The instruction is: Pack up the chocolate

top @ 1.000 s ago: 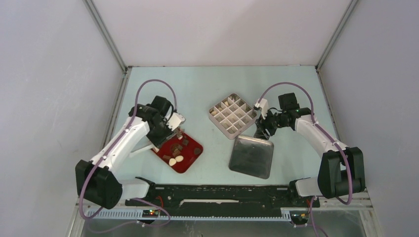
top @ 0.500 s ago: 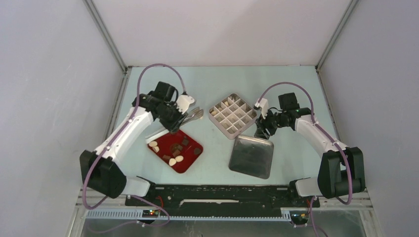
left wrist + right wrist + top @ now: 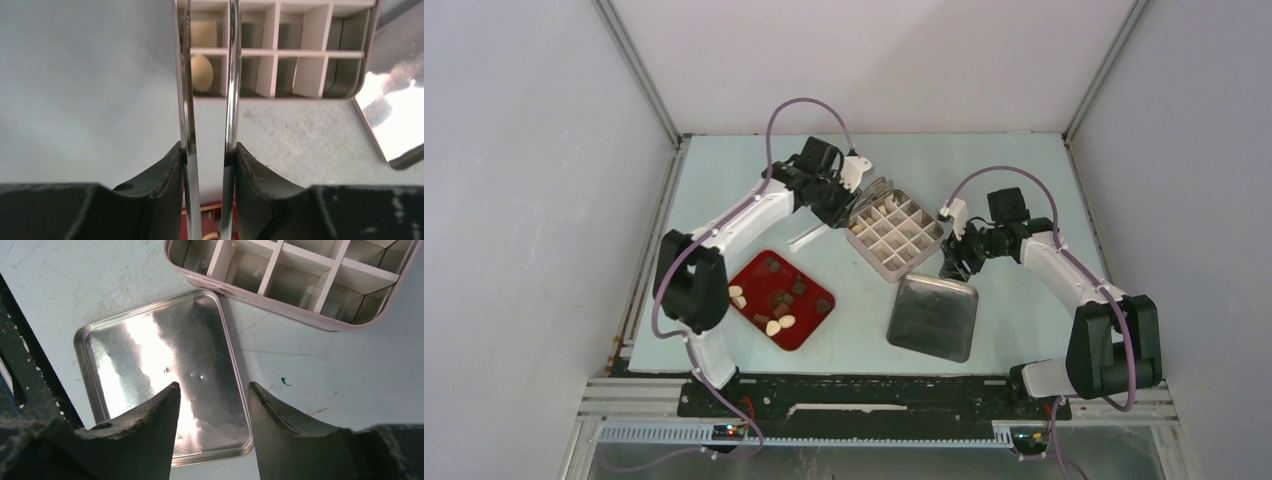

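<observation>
Cream ovals [image 3: 779, 324] and dark chocolate lumps [image 3: 780, 300] lie on the red tray [image 3: 754, 275]. My left gripper [image 3: 852, 188] is shut on metal tongs [image 3: 879, 187], whose tips reach over the far-left corner of the white grid box [image 3: 894, 232]. In the left wrist view the gripper [image 3: 208, 150] squeezes both tong arms [image 3: 231, 75]. The tips run out of frame, so what they hold is hidden. One cream oval [image 3: 201, 73] sits in a box cell [image 3: 300, 55]. My right gripper [image 3: 954, 262] is open and empty above the lid's far corner [image 3: 212, 390].
A shiny metal lid [image 3: 934, 317] lies open side up, right of the tray and in front of the box; it also shows in the right wrist view [image 3: 150, 355]. The tongs' rear end [image 3: 809, 237] sticks out toward the tray. Cage walls stand on both sides.
My left arm has swung from over the red tray away and to the right, carrying the tongs to the grid box. The right arm has not moved.
</observation>
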Controlling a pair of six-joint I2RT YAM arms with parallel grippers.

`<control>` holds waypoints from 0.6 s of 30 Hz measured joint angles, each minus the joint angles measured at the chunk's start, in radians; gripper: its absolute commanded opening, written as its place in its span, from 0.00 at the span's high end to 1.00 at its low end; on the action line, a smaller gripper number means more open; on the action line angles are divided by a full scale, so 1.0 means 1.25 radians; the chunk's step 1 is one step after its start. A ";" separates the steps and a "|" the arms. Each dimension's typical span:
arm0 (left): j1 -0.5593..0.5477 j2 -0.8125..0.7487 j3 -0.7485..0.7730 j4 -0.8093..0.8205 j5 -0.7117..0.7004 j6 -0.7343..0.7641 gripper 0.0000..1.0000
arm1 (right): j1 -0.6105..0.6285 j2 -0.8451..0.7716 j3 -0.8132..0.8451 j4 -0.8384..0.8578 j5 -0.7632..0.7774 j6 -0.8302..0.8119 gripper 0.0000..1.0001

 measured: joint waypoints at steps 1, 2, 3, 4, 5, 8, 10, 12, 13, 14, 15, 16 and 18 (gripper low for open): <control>-0.002 0.024 0.017 0.008 0.002 -0.006 0.91 | 0.000 0.000 0.000 0.000 0.001 0.001 0.45; -0.004 0.044 0.031 0.014 0.003 -0.010 0.91 | -0.001 0.000 0.000 0.000 0.002 0.001 0.45; -0.006 0.067 0.049 0.016 0.004 -0.015 0.91 | -0.003 0.000 0.000 0.000 0.002 0.001 0.45; -0.007 0.089 0.067 0.019 0.005 -0.020 0.90 | -0.005 0.000 0.000 0.000 0.002 0.002 0.45; -0.007 0.113 0.086 0.024 0.006 -0.027 0.90 | -0.009 0.000 0.000 0.000 0.002 0.002 0.45; -0.008 0.148 0.109 0.034 0.008 -0.041 0.85 | -0.017 0.000 0.000 0.000 0.002 0.002 0.45; -0.009 0.162 0.119 0.034 0.009 -0.049 0.80 | -0.020 0.000 0.000 0.000 0.002 0.002 0.45; -0.011 0.176 0.134 0.030 0.009 -0.054 0.74 | -0.022 0.000 0.000 0.000 0.002 0.003 0.45; -0.012 0.185 0.145 0.029 0.009 -0.056 0.72 | -0.023 0.001 0.000 0.000 0.002 0.002 0.45; -0.013 0.193 0.156 0.027 0.008 -0.056 0.70 | -0.023 0.001 0.000 0.000 0.002 0.002 0.45; -0.015 0.201 0.165 0.027 0.009 -0.057 0.68 | -0.023 0.002 0.000 0.000 0.002 0.002 0.45; -0.017 0.206 0.172 0.027 0.008 -0.058 0.67 | -0.023 0.002 0.000 0.000 0.002 0.002 0.45; -0.020 0.210 0.175 0.024 0.009 -0.062 0.65 | -0.023 0.003 0.000 0.000 0.002 0.002 0.45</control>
